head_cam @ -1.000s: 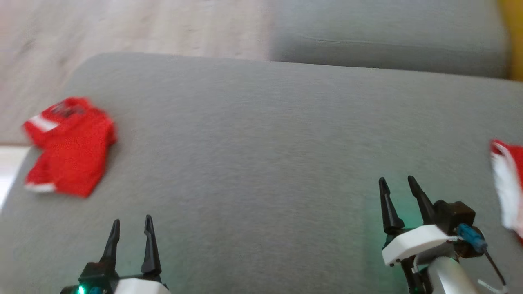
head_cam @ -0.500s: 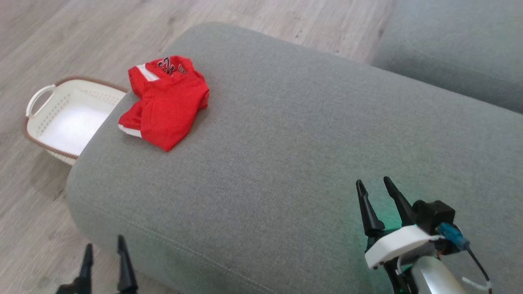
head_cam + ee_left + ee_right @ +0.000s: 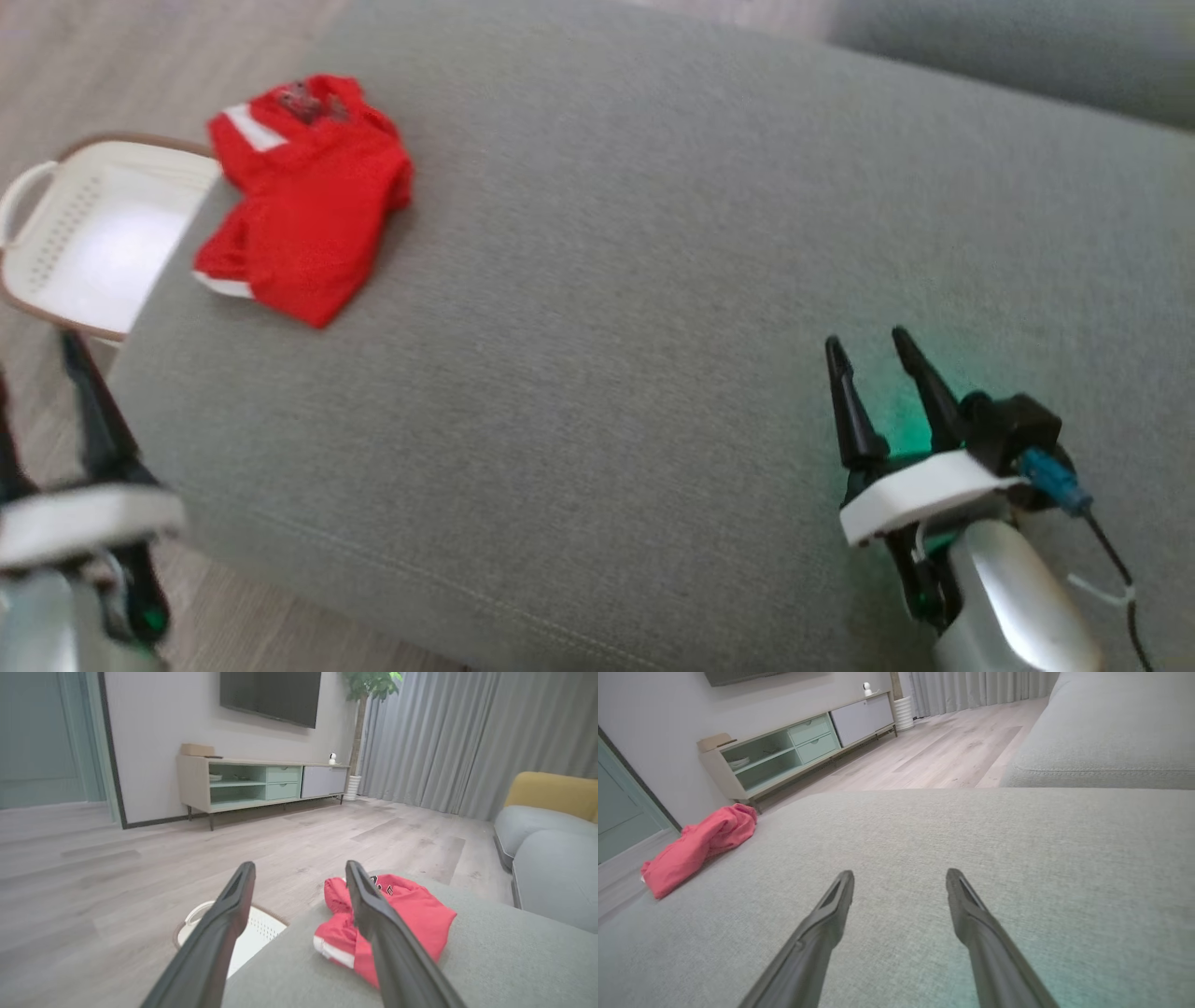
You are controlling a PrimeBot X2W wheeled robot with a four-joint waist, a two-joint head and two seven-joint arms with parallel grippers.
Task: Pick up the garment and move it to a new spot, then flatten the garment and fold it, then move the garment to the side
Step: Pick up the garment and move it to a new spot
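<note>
1. Seeing the red garment (image 3: 303, 196) lying bunched and loose at the far-left corner of the grey sofa cushion (image 3: 607, 327), close to the edge.
2. A white basket (image 3: 84, 243) stands on the wood floor (image 3: 140, 858), just beside that corner.
3. My left tool (image 3: 33, 364) has its fingers apart and empty. It is off the cushion's left edge, near the basket. In its wrist view the garment lies ahead, partly behind one finger.
4. My right tool (image 3: 866, 341) has its fingers apart and empty. It is low over bare cushion on the right, well apart from the garment. I cannot tell whether it touches the fabric.
5. Head view is blurred on the left side.
</note>
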